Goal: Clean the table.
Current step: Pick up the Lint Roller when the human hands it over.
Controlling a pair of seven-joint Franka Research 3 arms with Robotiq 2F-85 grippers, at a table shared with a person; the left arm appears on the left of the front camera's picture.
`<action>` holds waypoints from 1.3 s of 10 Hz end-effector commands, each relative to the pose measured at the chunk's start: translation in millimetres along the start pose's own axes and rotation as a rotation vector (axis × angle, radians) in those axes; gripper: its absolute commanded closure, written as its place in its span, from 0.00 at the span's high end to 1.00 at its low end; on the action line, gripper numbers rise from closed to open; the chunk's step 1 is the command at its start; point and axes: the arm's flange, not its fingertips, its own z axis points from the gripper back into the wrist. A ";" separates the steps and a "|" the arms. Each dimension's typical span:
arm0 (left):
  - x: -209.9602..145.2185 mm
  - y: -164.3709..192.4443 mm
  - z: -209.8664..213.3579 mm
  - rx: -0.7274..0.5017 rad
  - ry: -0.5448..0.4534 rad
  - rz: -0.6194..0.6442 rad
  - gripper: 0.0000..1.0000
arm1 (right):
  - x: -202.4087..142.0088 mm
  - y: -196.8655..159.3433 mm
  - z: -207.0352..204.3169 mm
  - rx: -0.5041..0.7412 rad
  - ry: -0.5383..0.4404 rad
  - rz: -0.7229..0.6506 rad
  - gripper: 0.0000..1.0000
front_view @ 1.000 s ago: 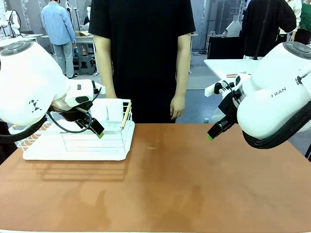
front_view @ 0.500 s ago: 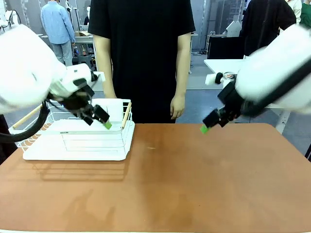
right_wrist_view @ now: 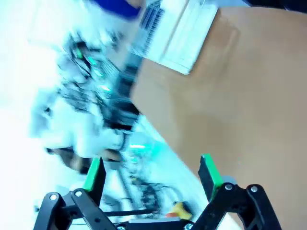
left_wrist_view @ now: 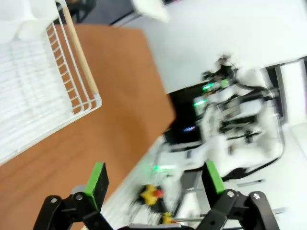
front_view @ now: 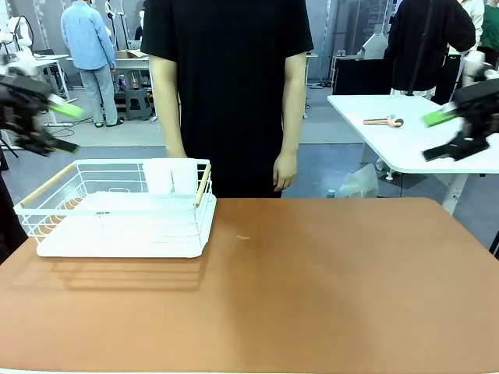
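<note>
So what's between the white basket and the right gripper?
Between the basket and the right gripper, just bare table with one tiny speck, in the front view.

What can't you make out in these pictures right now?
Front view: left gripper and right gripper, blurred at the picture's edges.
Front view: white items in the white wire basket, white on white, shape unclear.
Front view: small object on the white table, too small to name.
Right wrist view: equipment beyond the brown table, blurred.
</note>
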 end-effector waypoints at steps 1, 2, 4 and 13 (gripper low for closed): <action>0.5 35.1 59.1 -0.062 -0.129 0.152 1.00 | -8.8 -48.7 59.4 0.088 -0.084 -0.211 1.00; -10.4 48.4 93.2 -0.054 -0.187 0.178 1.00 | -25.6 -65.7 92.3 0.097 -0.176 -0.254 1.00; -26.1 54.5 136.0 -0.043 -0.258 0.175 1.00 | -53.6 -89.9 130.7 0.118 -0.251 -0.287 1.00; -31.5 61.4 147.0 -0.022 -0.286 0.212 1.00 | -69.8 -105.9 148.8 0.121 -0.293 -0.334 1.00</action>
